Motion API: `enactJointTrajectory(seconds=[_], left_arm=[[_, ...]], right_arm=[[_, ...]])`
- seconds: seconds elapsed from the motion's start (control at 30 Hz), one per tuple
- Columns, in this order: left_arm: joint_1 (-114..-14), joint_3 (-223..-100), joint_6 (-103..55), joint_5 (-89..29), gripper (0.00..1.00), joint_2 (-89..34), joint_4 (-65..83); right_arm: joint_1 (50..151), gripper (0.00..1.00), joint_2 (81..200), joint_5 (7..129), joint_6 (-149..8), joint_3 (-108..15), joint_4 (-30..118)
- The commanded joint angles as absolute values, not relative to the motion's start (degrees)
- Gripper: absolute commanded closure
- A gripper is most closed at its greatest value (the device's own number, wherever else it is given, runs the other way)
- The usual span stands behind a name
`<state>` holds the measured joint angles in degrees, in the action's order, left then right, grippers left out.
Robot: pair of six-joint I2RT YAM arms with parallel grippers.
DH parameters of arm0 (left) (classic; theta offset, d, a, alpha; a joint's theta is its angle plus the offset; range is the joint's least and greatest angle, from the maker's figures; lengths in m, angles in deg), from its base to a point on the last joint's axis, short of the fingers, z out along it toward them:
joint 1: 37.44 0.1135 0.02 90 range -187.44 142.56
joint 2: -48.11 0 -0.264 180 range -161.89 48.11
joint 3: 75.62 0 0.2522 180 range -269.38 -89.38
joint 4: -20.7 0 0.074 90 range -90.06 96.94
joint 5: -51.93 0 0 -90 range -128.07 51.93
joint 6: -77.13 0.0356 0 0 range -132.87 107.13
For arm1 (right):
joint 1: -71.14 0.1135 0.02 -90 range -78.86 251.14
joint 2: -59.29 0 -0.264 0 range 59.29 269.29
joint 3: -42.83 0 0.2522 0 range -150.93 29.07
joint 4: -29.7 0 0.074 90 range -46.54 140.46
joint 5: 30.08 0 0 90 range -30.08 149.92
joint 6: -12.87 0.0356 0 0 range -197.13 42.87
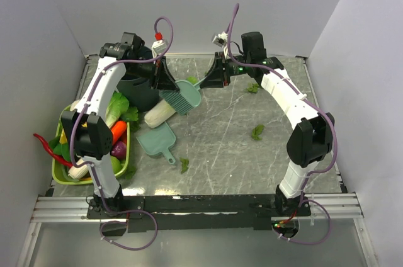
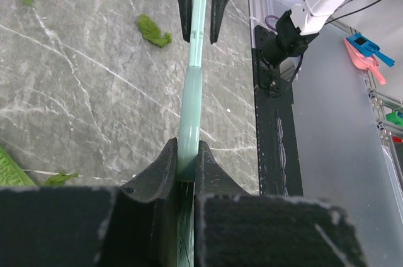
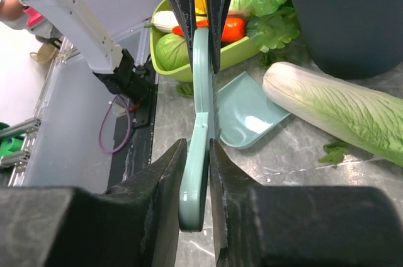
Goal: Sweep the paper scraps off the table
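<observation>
While my left fingers [image 2: 157, 176] pinch the teal brush [image 1: 182, 98] by its handle and my right fingers [image 3: 165, 182] flank its end, grip unclear, I judge this a handover, the paper scraps [image 1: 257, 131] lying scattered on the worktop [image 1: 227, 166]; next, one arm must release.

Pale cabbage [image 1: 158, 113] beside teal dustpan [image 1: 154, 139]
</observation>
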<state>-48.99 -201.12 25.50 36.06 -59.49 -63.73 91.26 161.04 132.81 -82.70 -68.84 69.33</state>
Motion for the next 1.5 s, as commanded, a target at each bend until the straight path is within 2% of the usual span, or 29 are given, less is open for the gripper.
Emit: enactJointTrajectory(seconds=[0.0,0.2,0.33,0.6,0.73,0.83,0.87,0.9,0.93,1.0,1.03,1.07,1.17,1.37,1.4,1.47], left_arm=[[-48.95,-200.56,26.51,37.34,0.99,-59.56,-62.67],[-48.95,-200.47,26.86,37.25,0.99,-59.74,-62.84],[-48.87,-200.56,27.30,37.34,0.99,-59.82,-63.46],[-48.87,-200.74,28.26,37.16,0.99,-60.00,-64.42],[-48.86,-200.30,28.18,36.99,0.99,-60.09,-64.33],[-48.95,-200.21,28.27,36.81,0.98,-60.00,-64.34],[-48.87,-200.12,28.00,36.38,0.93,-59.83,-64.08],[-48.86,-199.95,27.04,35.76,0.80,-59.74,-62.94],[-48.86,-199.77,26.51,35.06,0.62,-59.13,-62.41],[-48.87,-198.90,25.90,33.22,0.51,-58.42,-61.44],[-48.95,-198.37,24.85,32.51,0.35,-57.64,-59.26],[-48.87,-196.54,23.71,30.85,0.30,-57.02,-58.11],[-48.86,-190.40,20.72,28.73,0.21,-54.03,-53.01],[-50.35,-173.53,13.68,15.13,0.19,-44.81,-38.78],[-51.58,-172.10,15.42,12.93,0.13,-43.84,-39.11],[-53.25,-168.68,19.89,7.21,0.13,-41.55,-42.35]], right_arm=[[91.79,0.74,157.81,135.60,-82.40,-68.84,66.84],[91.79,0.79,157.81,135.42,-83.99,-69.37,68.42],[91.79,0.70,157.46,134.72,-84.43,-69.37,68.86],[91.88,0.70,157.55,134.37,-85.83,-69.89,70.34],[91.79,0.74,157.46,134.37,-87.15,-70.24,71.40],[91.79,0.84,157.55,134.37,-88.12,-70.59,72.28],[91.88,0.88,157.46,134.19,-88.81,-70.60,72.55],[91.79,0.97,157.38,133.23,-89.43,-70.60,73.25],[91.88,1.00,157.11,132.35,-90.13,-70.42,74.91],[91.79,1.00,155.37,125.63,-90.41,-69.28,75.71],[91.62,1.00,154.74,123.75,-90.14,-67.36,75.89],[91.53,1.00,154.13,122.08,-90.14,-66.21,76.67],[90.91,1.00,150.53,115.49,-89.79,-60.24,77.03],[89.77,1.00,141.05,101.86,-87.41,-47.93,74.75],[89.77,1.00,140.33,101.67,-88.20,-46.96,75.36],[89.33,1.00,138.14,102.98,-90.30,-44.41,76.50]])
